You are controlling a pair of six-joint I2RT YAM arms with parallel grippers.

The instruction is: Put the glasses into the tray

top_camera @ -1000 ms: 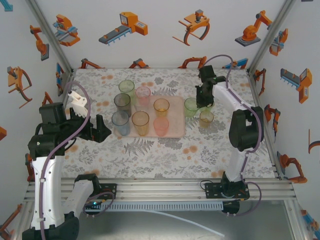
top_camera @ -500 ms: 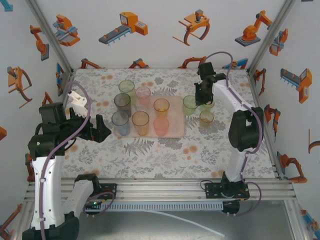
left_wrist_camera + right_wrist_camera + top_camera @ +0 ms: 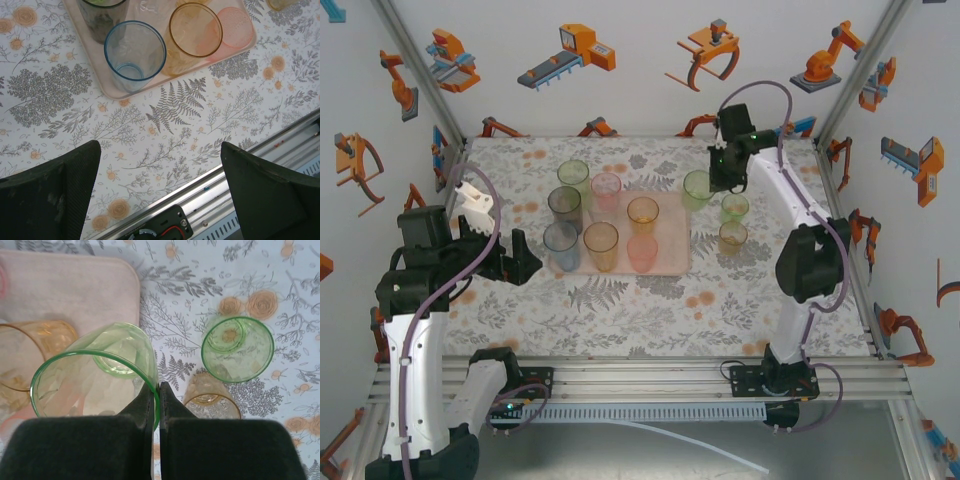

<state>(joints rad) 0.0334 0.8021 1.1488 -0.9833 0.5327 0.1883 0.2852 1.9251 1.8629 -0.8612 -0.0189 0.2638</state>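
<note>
While parked near left on the worktop [image 3: 620,310], got the left gripper [image 3: 160,185] fingers spread wide, nothing in them. Further in, a bunch of glasses [image 3: 601,240] standing on the tray [image 3: 672,235]. Right of it, a small green glass [image 3: 735,207] and an amber glass [image 3: 732,236]. Far right: right gripper [image 3: 156,395] fingers clamped on the rim of a bigger green glass [image 3: 95,375], tilted, by the tray's far corner.

Ten tumblers [image 3: 601,243] — three green, three amber, two pink, one grey, one blue — and one tray [image 3: 672,243].
</note>
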